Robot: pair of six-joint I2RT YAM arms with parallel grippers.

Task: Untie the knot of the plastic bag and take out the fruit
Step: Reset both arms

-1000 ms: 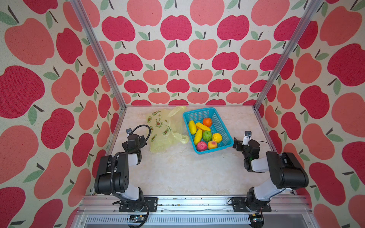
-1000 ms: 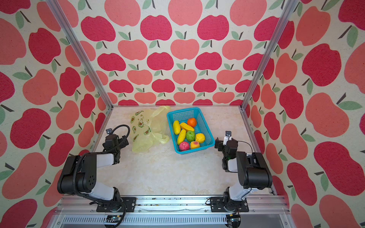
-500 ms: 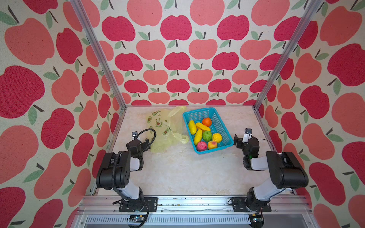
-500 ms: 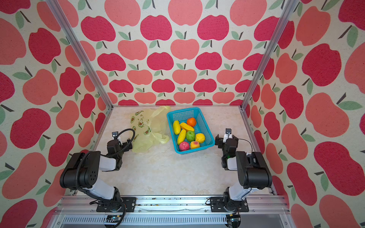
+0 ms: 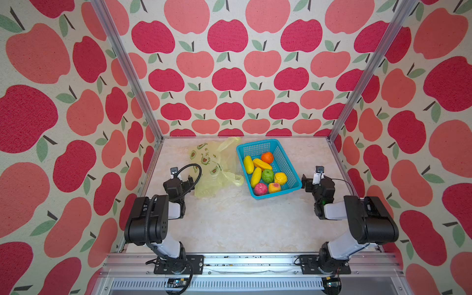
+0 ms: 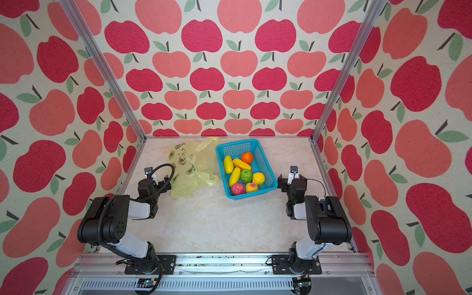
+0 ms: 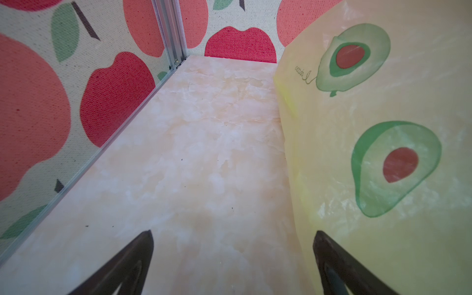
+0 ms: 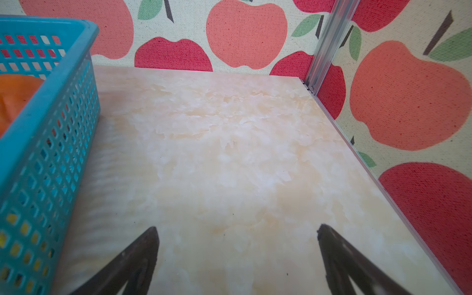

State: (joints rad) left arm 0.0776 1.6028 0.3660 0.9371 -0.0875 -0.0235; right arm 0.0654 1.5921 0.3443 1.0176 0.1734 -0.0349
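The pale-yellow plastic bag (image 5: 214, 173) (image 6: 191, 176) with avocado prints lies slack on the table, left of the basket. I see no knot on it. The fruit sits in the basket: yellow oblong ones (image 5: 248, 164), an orange (image 5: 267, 157), a green (image 5: 267, 176), a pink-red (image 5: 260, 189) and a peach (image 5: 274, 187). My left gripper (image 5: 189, 179) (image 7: 232, 232) is open, low at the bag's (image 7: 370, 153) near-left edge, with one finger against the plastic. My right gripper (image 5: 304, 181) (image 8: 237, 227) is open over bare table, just right of the basket.
The turquoise perforated basket (image 5: 255, 143) (image 8: 51, 143) stands at the back centre-right. Apple-print walls and aluminium posts (image 5: 367, 69) close in three sides. The marble-look tabletop (image 5: 242, 224) stretches between the two arms toward the front rail.
My left gripper has slid right, up to the bag's edge. The right gripper has barely shifted. Both stay open.
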